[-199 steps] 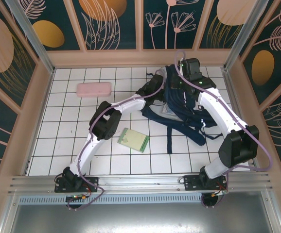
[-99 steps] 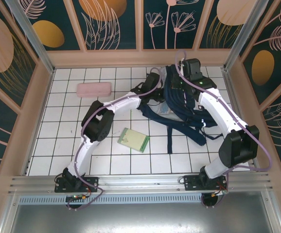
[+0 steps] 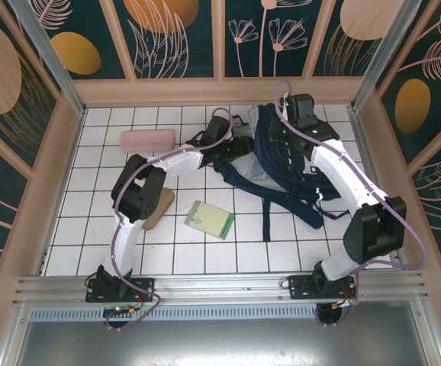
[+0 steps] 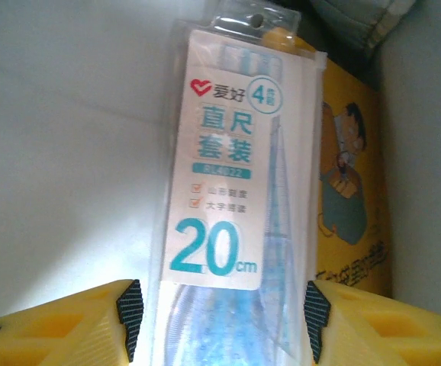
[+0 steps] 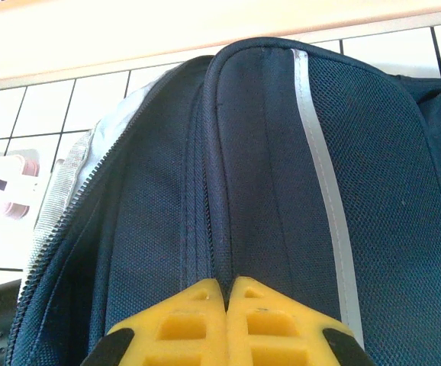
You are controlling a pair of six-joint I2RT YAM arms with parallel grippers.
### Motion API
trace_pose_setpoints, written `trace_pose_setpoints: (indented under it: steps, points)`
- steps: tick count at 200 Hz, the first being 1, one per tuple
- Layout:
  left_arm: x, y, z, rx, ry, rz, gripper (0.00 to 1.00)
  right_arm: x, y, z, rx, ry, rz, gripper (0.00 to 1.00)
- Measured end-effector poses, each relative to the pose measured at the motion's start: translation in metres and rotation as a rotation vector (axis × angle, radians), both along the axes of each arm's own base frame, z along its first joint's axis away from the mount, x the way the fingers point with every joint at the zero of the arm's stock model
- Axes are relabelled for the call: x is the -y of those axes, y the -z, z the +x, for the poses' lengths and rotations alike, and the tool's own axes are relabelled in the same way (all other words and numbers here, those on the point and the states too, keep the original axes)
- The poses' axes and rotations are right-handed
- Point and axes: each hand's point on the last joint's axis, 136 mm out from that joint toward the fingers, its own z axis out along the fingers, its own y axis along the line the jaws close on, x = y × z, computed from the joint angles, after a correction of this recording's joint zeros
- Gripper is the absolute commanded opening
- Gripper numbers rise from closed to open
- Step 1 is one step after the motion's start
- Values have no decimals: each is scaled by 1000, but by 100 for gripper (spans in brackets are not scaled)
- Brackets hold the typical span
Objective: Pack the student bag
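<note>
Left gripper (image 4: 220, 319) jaws stand either side of a ruler pack (image 4: 228, 191), pads at its edges; cannot tell if clamped or loose. Right gripper (image 5: 226, 293) jaws together, pinching a top fold of the student bag (image 5: 274, 175). Risk: the thin fold slips out, the mouth sags, and the pack catches the zip or drops outside. The bag sits far right on the table (image 3: 106, 221), left jaws seemingly at its mouth, pack over a yellow book (image 4: 354, 198).
</note>
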Motion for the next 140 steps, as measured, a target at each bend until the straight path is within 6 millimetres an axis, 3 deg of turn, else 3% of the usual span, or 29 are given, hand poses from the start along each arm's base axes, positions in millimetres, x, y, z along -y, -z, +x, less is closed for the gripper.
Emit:
trace_pose_setpoints:
  steps: [68, 140]
  points:
    - [14, 30, -8, -58, 76, -22, 52, 0, 0, 0, 1, 1, 0, 0]
    - [58, 21, -22, -54, 167, -105, 50, 0, 0, -1, -3, 5, 7, 0]
